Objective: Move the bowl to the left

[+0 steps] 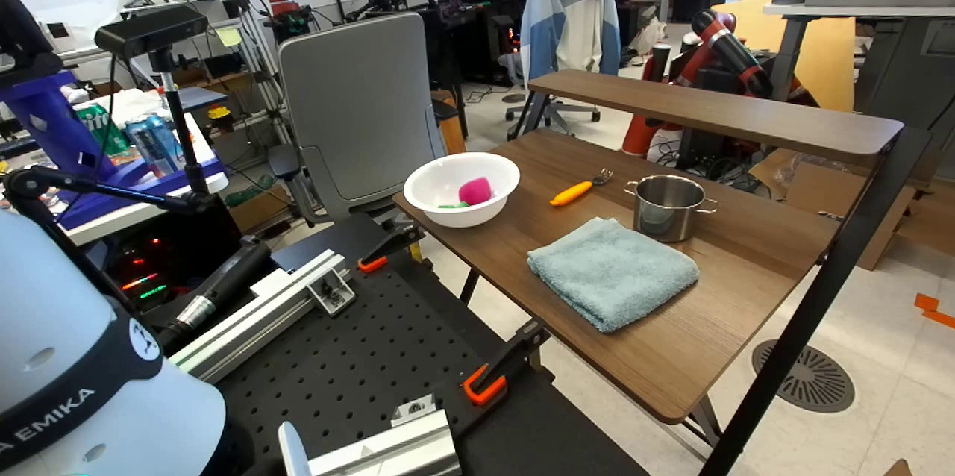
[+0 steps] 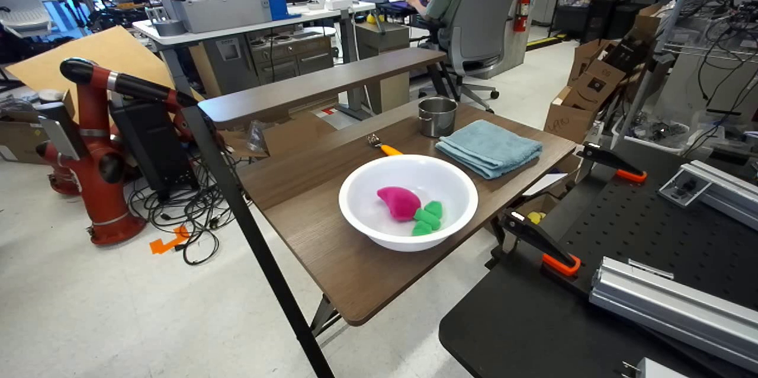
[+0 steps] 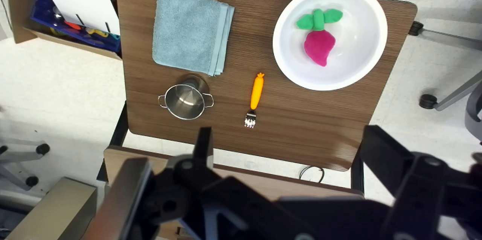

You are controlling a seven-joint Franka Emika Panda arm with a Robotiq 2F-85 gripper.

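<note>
The metal bowl (image 3: 184,101) stood near the towel (image 3: 192,31).
In wrist view, I saw the gripper (image 3: 288,131) released, its fingers (image 3: 203,143) wide apart.

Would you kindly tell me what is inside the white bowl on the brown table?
Inside the white bowl, the wrist view shows a pink piece and a green leafy piece. Whatever lies directly beneath them is covered, so I cannot tell.

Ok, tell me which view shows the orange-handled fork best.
The wrist view: the fork lies whole there, seen from above. Both exterior views show it smaller, and in an exterior view the white bowl covers the end of the handle.
</note>
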